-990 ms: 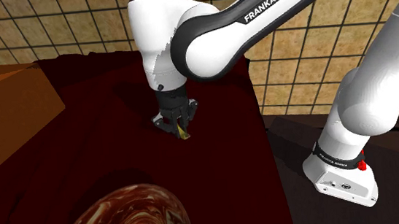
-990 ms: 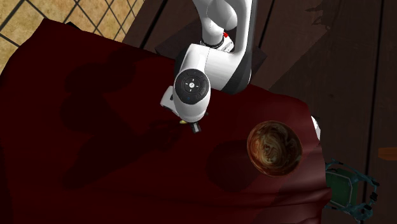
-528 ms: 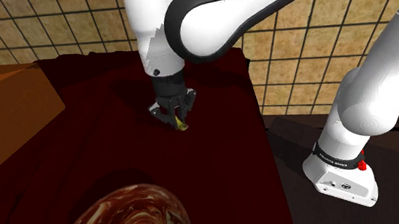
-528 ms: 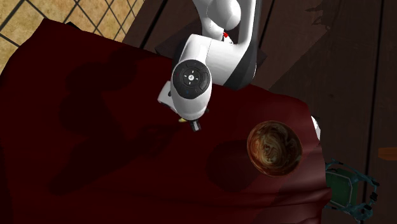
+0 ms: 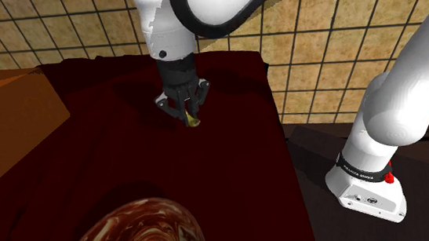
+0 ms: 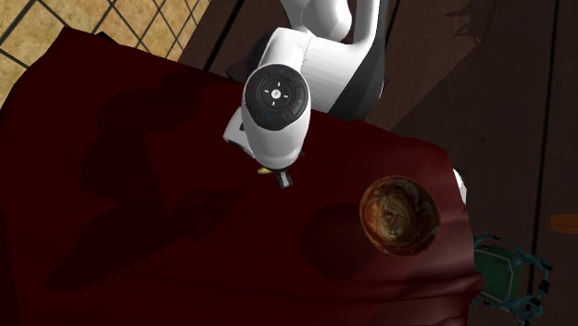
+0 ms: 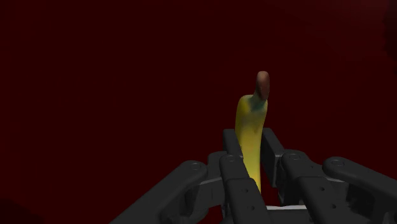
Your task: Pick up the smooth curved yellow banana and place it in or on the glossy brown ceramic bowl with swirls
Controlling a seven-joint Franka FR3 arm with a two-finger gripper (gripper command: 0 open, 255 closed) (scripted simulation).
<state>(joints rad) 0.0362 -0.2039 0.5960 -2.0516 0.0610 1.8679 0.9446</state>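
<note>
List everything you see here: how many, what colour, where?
banana: one, yellow with a brown tip, clasped in the pincer
bowl: one, glossy brown with swirls, on the cloth, apart from the banana
cloth: one, dark red, covering the table
block: one, orange-brown, at the shoulder view's left
frame: one, teal, beside the cloth near the bowl
arm: one, white with dark joints
pincer: one, black, shut on the banana

Item 1, banana (image 7: 250, 130): yellow, smooth, slightly curved, brown stem tip; clasped in gripper (image 7: 252, 145), tip protruding past it.
Item 2, bowl (image 6: 398, 216): glossy brown, cream swirls; upright on dark red cloth (image 6: 139, 231), well apart from banana.
</note>
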